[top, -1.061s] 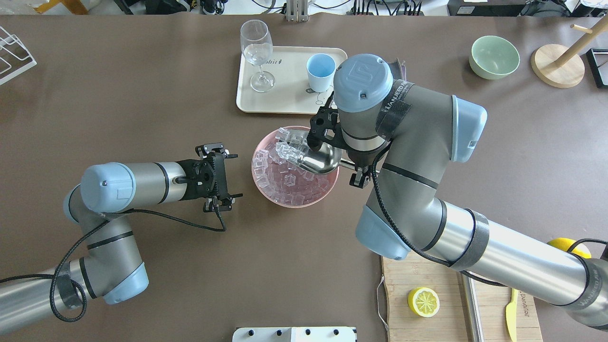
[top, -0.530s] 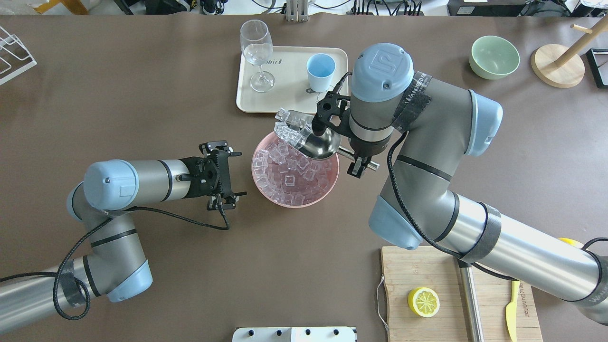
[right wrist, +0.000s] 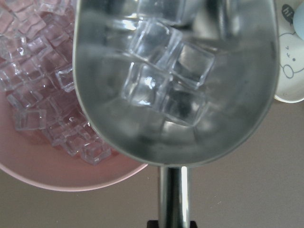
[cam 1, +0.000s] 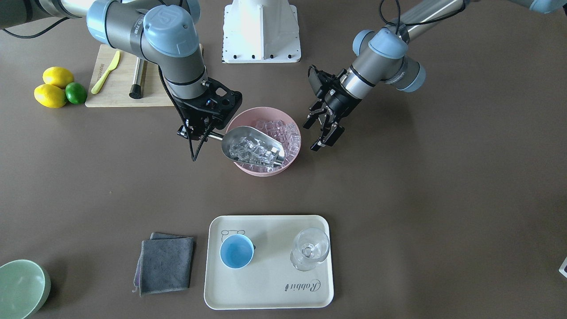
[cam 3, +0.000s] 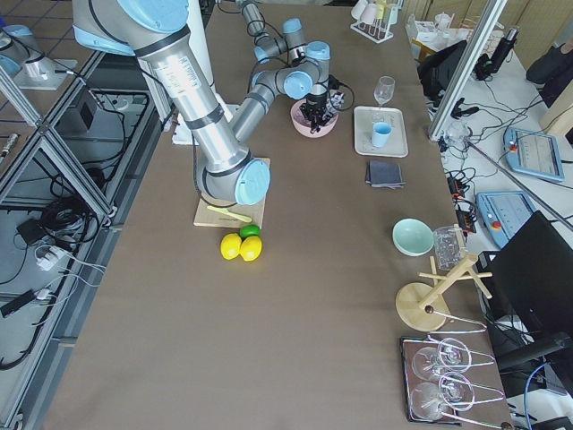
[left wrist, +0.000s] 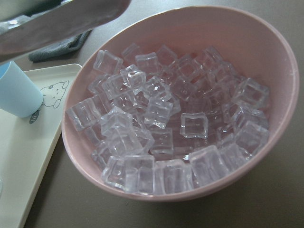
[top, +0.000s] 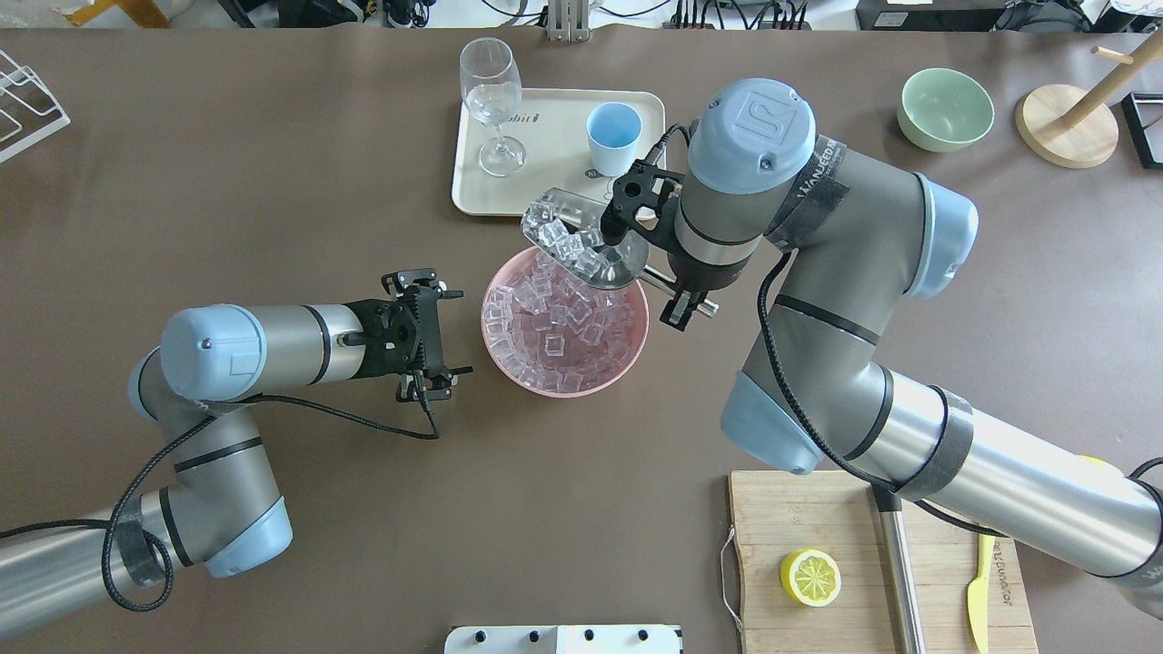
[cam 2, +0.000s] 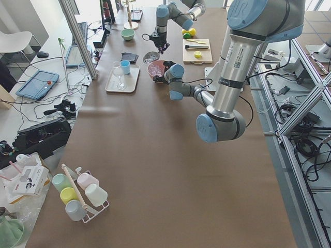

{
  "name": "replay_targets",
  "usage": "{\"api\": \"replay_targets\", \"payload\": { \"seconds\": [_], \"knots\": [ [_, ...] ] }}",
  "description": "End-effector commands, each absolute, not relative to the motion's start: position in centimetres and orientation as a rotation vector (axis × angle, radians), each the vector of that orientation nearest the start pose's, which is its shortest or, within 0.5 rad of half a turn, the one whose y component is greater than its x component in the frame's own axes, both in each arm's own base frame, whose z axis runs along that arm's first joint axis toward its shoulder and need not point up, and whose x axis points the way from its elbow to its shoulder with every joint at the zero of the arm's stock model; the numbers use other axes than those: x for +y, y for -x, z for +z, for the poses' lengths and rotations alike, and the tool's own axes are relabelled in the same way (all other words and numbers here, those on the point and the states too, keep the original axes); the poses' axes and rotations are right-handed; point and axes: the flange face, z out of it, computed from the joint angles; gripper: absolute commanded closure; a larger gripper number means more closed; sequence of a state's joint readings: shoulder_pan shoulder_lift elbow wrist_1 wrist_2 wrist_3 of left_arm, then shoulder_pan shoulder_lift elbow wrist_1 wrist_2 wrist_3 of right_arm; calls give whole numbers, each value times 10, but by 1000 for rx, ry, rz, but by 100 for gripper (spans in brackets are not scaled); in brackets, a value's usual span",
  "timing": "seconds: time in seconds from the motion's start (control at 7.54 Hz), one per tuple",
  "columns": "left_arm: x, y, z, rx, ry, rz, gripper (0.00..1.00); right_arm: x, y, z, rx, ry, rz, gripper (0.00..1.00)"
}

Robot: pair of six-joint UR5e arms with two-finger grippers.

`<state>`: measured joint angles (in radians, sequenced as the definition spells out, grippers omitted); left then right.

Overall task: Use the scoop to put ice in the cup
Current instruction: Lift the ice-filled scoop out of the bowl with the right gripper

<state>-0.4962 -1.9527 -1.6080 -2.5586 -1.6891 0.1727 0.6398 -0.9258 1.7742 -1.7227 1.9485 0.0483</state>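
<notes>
My right gripper is shut on the short handle of the steel scoop. The scoop's trough holds several clear ice cubes and hangs over the pink bowl's far rim, on the tray side. More ice fills the bowl. The light-blue cup stands upright on the cream tray, just beyond the scoop's tip. On the other side of the bowl, my left gripper is open and holds nothing. The right wrist view looks down into the scoop with its cubes.
A stemmed wine glass stands on the tray beside the cup. A grey cloth lies next to the tray. A pale green bowl sits far right. A cutting board with a lemon half and steel rod lies under my right arm.
My right arm has moved the ice-laden scoop slightly toward the tray and cup. The left gripper has edged slightly closer to the bowl.
</notes>
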Motion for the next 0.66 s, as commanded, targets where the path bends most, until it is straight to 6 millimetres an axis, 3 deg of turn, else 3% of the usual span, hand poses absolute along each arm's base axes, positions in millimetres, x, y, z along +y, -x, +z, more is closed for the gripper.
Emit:
{"api": "replay_targets", "payload": {
  "seconds": [0.0,0.27,0.53],
  "knots": [
    [-408,-492,311,742,-1297,1103,2,-477,450,219,-691,-395,-947,100],
    [-420,-481,310,723,-1302,1085,2,-494,433,215,-706,-312,-909,100],
    [-420,-460,298,688,-1251,1085,2,-543,423,209,-779,-176,-847,100]
  ]
}}
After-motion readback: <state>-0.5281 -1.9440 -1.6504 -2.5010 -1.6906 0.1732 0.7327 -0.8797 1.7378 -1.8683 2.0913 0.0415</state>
